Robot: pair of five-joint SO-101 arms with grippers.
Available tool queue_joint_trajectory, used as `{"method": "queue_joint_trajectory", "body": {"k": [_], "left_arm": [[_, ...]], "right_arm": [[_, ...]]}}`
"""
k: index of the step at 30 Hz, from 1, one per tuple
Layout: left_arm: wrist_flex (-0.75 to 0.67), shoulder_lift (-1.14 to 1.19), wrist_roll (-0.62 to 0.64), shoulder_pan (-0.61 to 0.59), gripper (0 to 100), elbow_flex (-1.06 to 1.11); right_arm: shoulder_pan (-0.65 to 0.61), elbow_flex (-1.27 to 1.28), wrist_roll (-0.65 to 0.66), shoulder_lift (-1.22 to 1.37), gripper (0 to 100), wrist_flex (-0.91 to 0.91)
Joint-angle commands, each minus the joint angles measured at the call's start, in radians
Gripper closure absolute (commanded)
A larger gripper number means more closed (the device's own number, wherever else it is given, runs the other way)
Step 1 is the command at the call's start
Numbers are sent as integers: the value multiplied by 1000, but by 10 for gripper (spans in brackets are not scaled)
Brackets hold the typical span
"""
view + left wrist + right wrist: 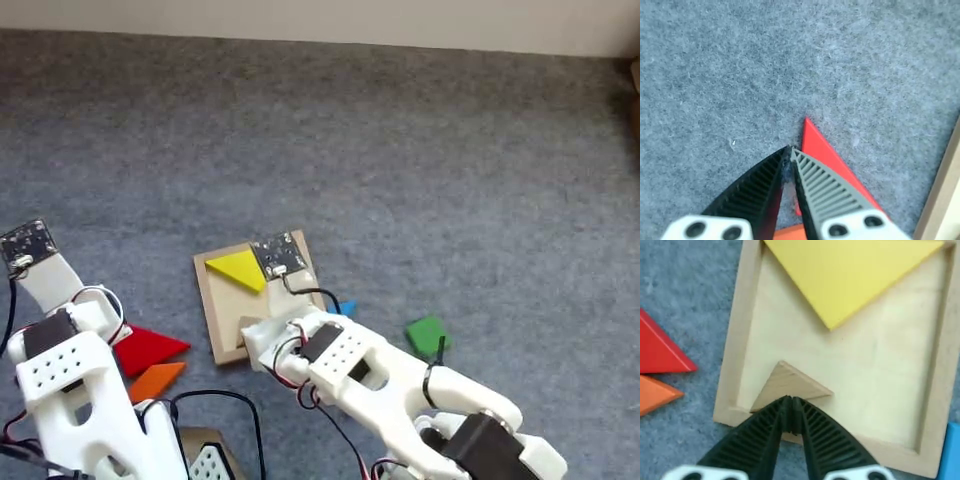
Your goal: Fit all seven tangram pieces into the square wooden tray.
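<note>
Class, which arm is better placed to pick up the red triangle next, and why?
Left: the left gripper sits right beside the red triangle, while the right gripper is over the wooden tray, farther off.

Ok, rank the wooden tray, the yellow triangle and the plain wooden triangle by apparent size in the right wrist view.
1. wooden tray, largest.
2. yellow triangle, though partly out of frame.
3. plain wooden triangle, clearly smallest, partly hidden behind the right gripper.
</note>
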Motion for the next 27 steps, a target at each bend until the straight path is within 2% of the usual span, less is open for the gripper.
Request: {"method": "queue_joint_trajectory", "body": {"k": [1,5,14,16,21,25,27], "left_arm": [[-12,-21,-2,-5,994,-21],[-12,-21,-2,-5,994,-21],[-12,-21,-2,-5,994,-21],[-12,-21,-2,-5,994,-21],[-12,-21,-2,-5,994,-21],[-12,-21,-2,-5,994,-21],[-12,-21,-2,-5,994,-21]], "right_arm": [[38,-47,3,13,969,27],[113,-61,109,16,969,41],[229,-124,110,5,969,39],[213,-124,110,-13,969,39],[77,-114,106,-114,969,39],[15,-117,-25,-134,969,38],[-12,-122,-46,-133,969,30]]}}
